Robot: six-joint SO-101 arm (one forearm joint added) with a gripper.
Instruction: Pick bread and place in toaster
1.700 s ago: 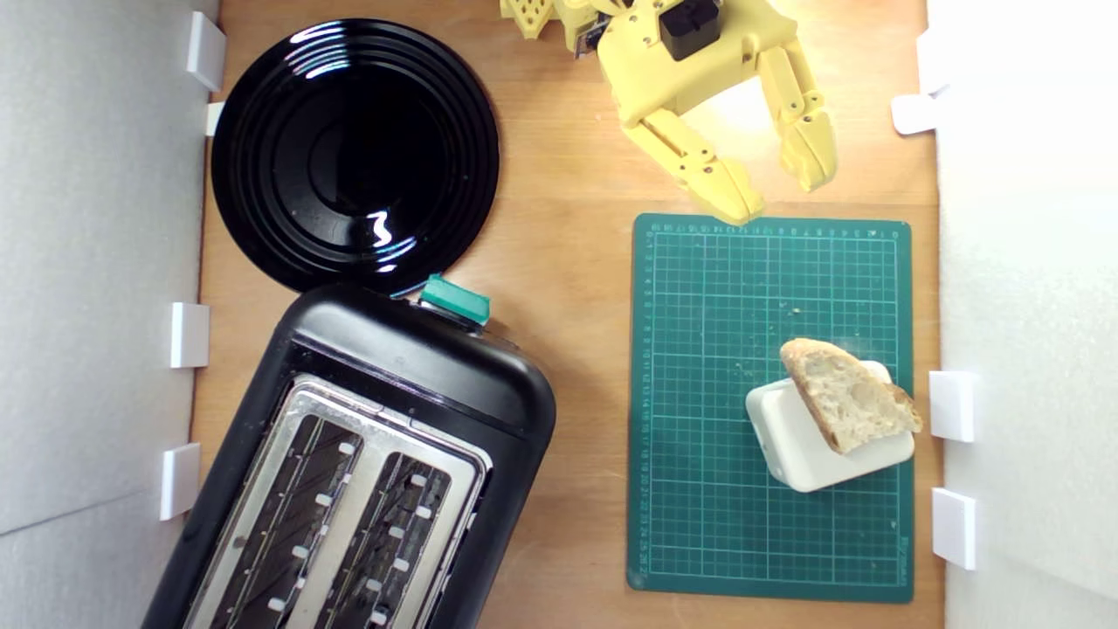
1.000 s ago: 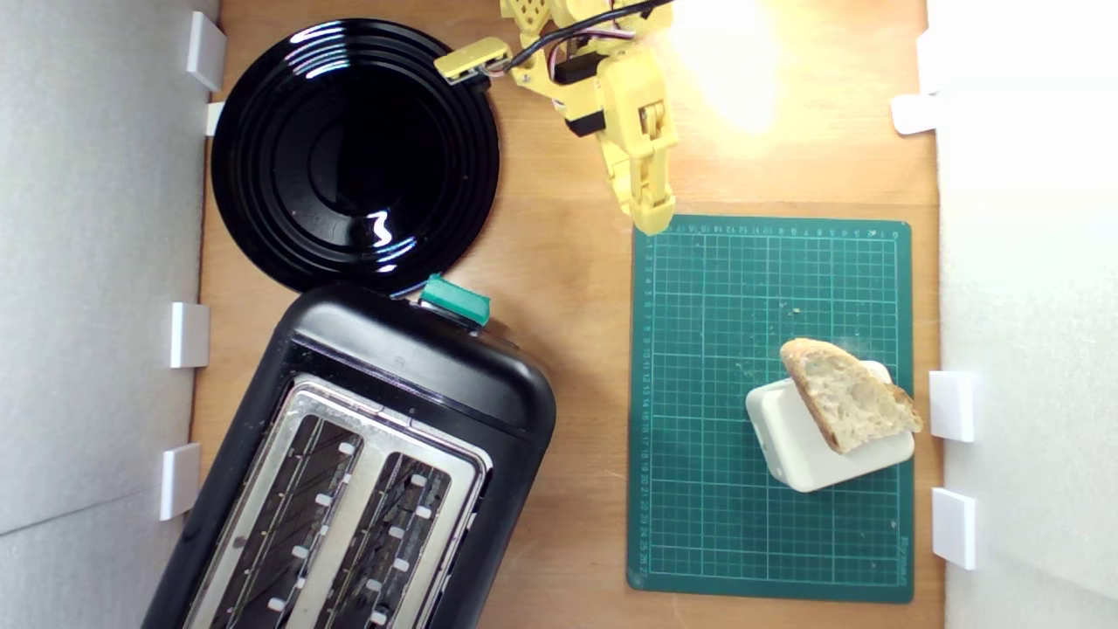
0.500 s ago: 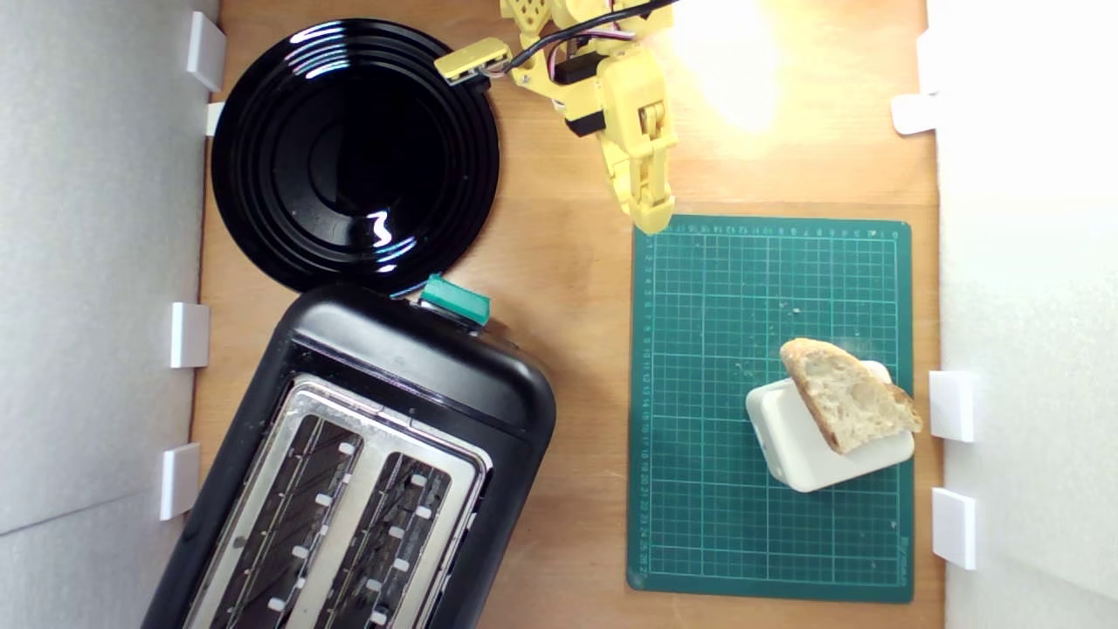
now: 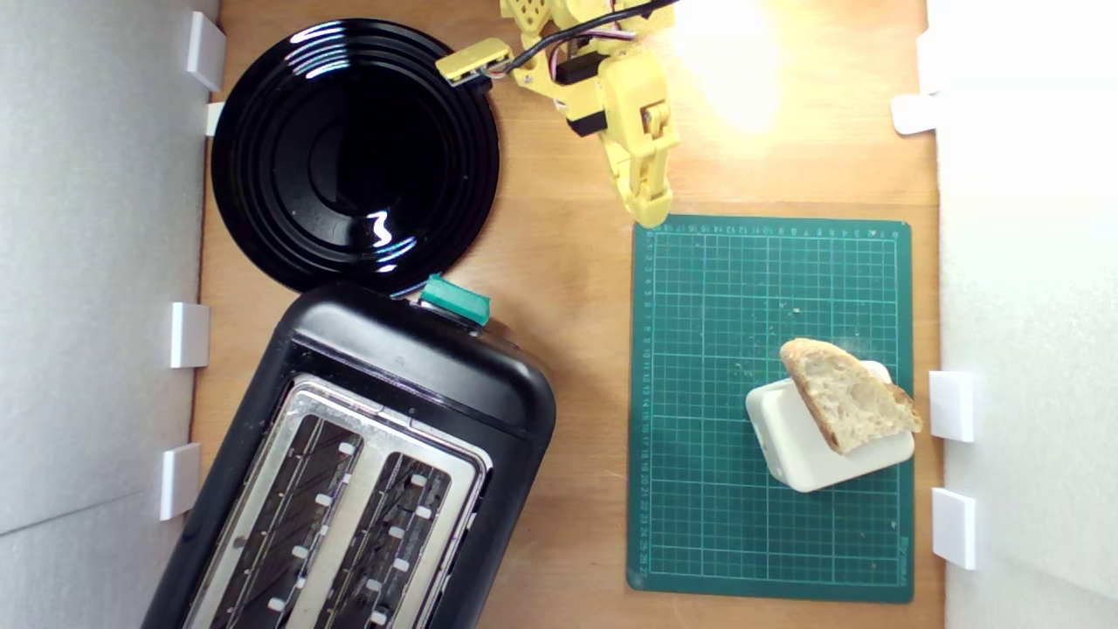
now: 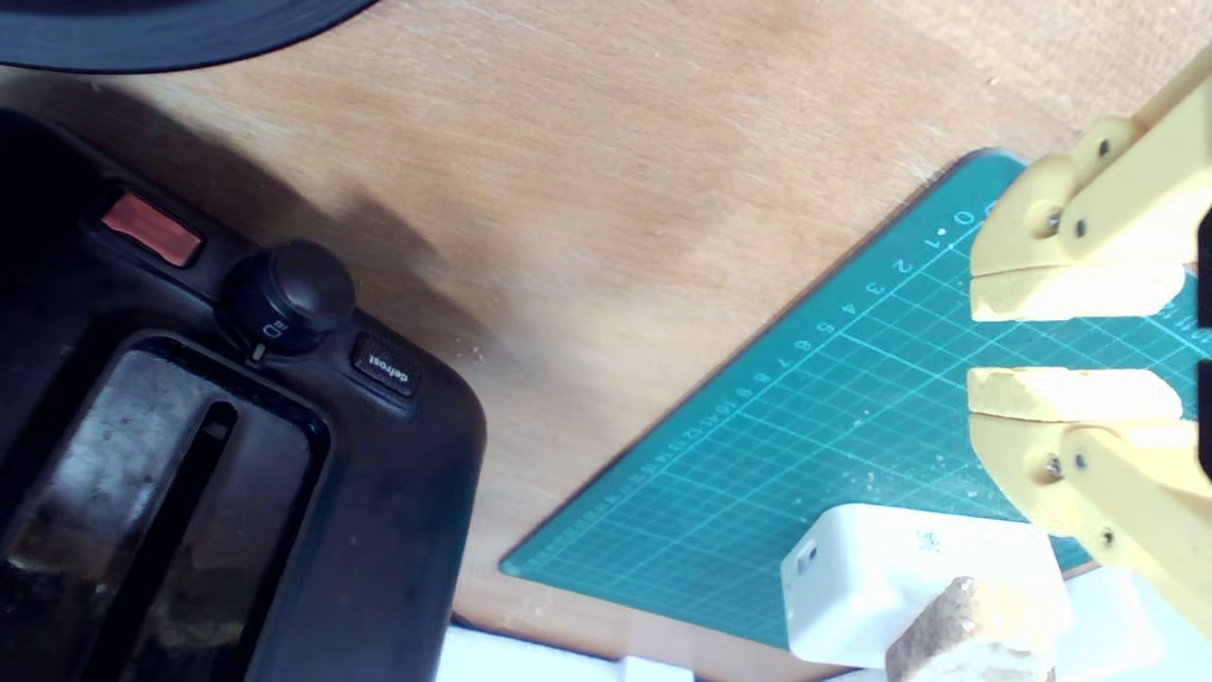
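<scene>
bread (image 4: pixel 847 397), a pale holey wedge leaning on a cream box (image 4: pixel 799 445), looks light and crumbly; take its tan crust edges. yellow hand (image 5: pixel 1075 343) slightly parted, empty.

The gripper (image 4: pixel 647 210) is all pale yellow plastic, and the mat (image 4: pixel 699 489) is dark green with a lighter green grid and tiny white numbers along the edge. Bread (image 4: pixel 849 397) has a pale cream holey crumb with a tan-brown crust, sitting on an off-white box (image 4: pixel 790 445), and the table (image 4: pixel 568 288) is warm light wood grain. Toaster (image 4: pixel 410 358) is glossy black with a silver top plate, a teal lever (image 4: pixel 454 299) and a reddish button (image 5: pixel 151 228), and the plate (image 4: pixel 354 153) is shiny black with ring ridges.
</scene>
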